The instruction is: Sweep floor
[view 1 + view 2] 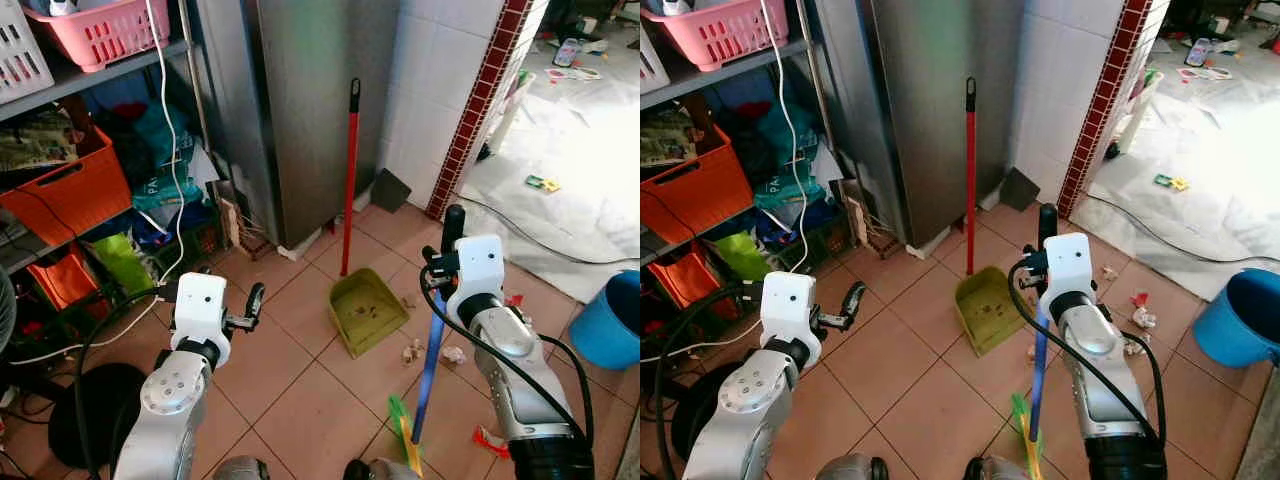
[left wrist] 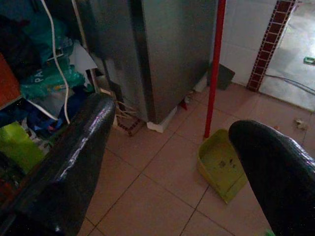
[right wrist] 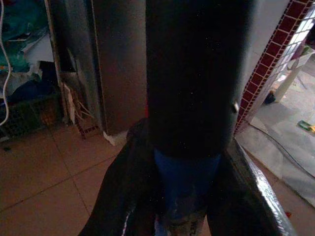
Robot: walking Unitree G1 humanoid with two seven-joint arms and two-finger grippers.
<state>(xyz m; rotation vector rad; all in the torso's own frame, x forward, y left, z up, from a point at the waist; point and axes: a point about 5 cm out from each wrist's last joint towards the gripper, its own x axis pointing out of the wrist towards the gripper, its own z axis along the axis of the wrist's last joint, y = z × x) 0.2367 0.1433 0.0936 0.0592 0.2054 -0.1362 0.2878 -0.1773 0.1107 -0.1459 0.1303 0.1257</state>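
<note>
My right gripper (image 1: 441, 268) is shut on a broom with a blue handle (image 1: 431, 362) and a black top end (image 1: 453, 226). The handle slants down to green and yellow bristles (image 1: 404, 428) on the tiled floor near my feet. In the right wrist view the fingers (image 3: 125, 196) clasp the handle (image 3: 184, 177). A green dustpan (image 1: 366, 310) with an upright red handle (image 1: 350, 170) stands ahead on the tiles, holding a few crumbs. Paper scraps (image 1: 452, 354) lie to its right. My left gripper (image 1: 250, 306) hovers open and empty over the floor, left of the dustpan (image 2: 220, 164).
A steel cabinet (image 1: 310, 100) and a white tiled wall (image 1: 440, 70) stand behind the dustpan. Cluttered shelves with an orange crate (image 1: 70, 190) and a hanging white cable (image 1: 165, 120) fill the left. A blue bucket (image 1: 612, 320) sits at the right, and a red scrap (image 1: 489, 440) lies by my right arm.
</note>
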